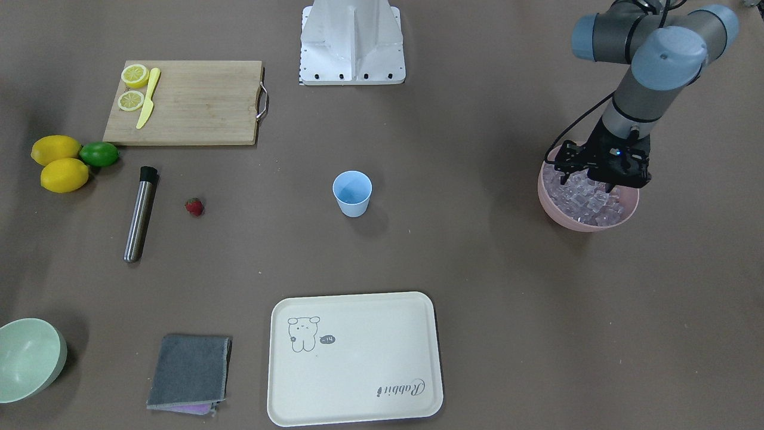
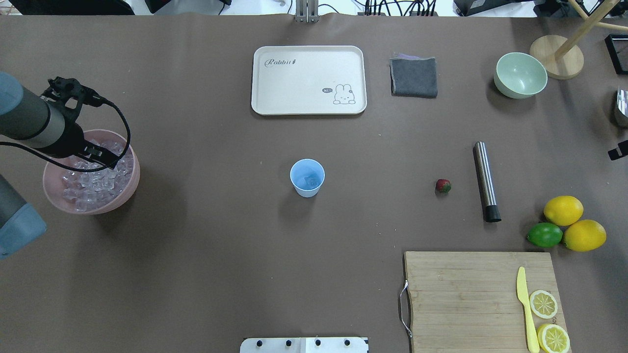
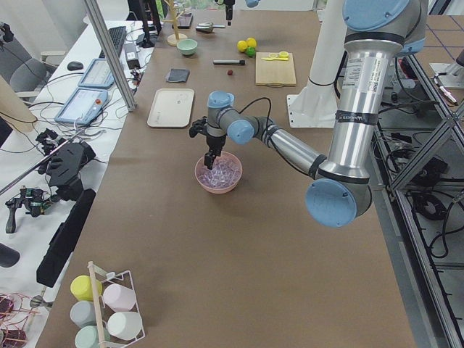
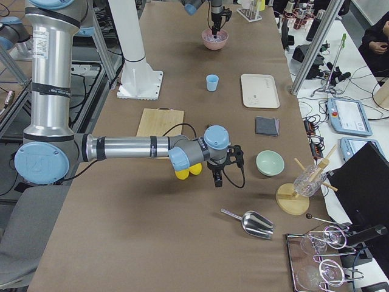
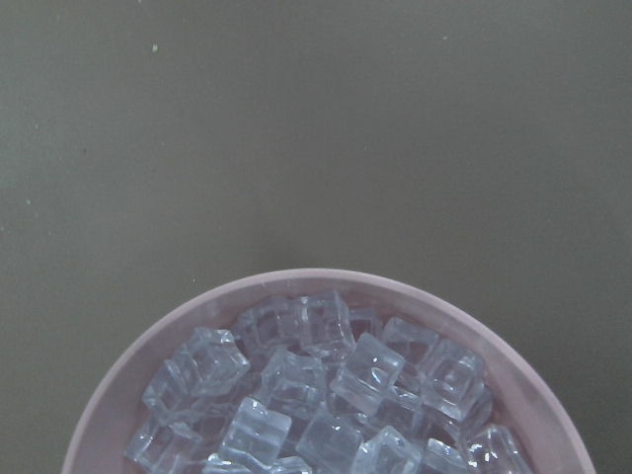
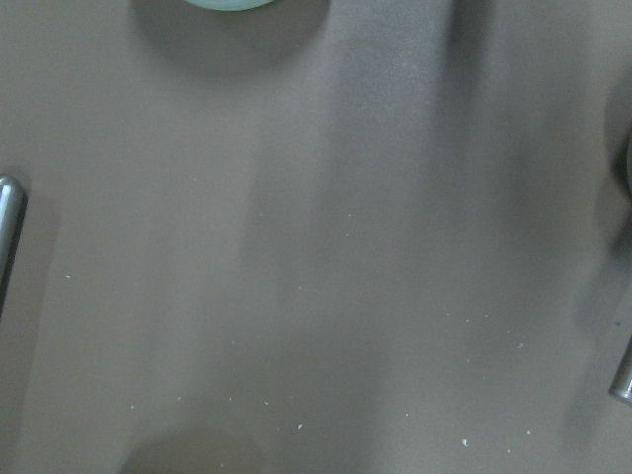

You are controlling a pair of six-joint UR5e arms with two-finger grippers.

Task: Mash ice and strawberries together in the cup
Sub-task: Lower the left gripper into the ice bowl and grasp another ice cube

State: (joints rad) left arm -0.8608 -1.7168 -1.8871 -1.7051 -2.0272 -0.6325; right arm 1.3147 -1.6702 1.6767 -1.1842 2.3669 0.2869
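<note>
The light blue cup [image 1: 352, 193] stands upright mid-table; it also shows in the overhead view [image 2: 307, 177]. The red strawberry [image 1: 194, 206] lies on the table apart from it, beside a steel muddler [image 1: 140, 214]. The ice [image 1: 582, 200] fills a pink bowl [image 1: 546, 197]; the left wrist view shows the cubes [image 5: 365, 370] close up. My left gripper [image 1: 604, 184] points down with its tips among the cubes [image 2: 93, 184]; it is open. My right gripper [image 4: 217, 175] hangs over bare table near the lemons; I cannot tell its state.
A cutting board [image 1: 185, 101] holds lemon slices and a yellow knife. Two lemons [image 1: 62, 174] and a lime [image 1: 99, 153] lie beside it. A cream tray [image 1: 355, 358], a grey cloth [image 1: 188, 370] and a pale green bowl [image 1: 27, 358] sit along the far side. A metal scoop [image 4: 255, 224] lies beyond.
</note>
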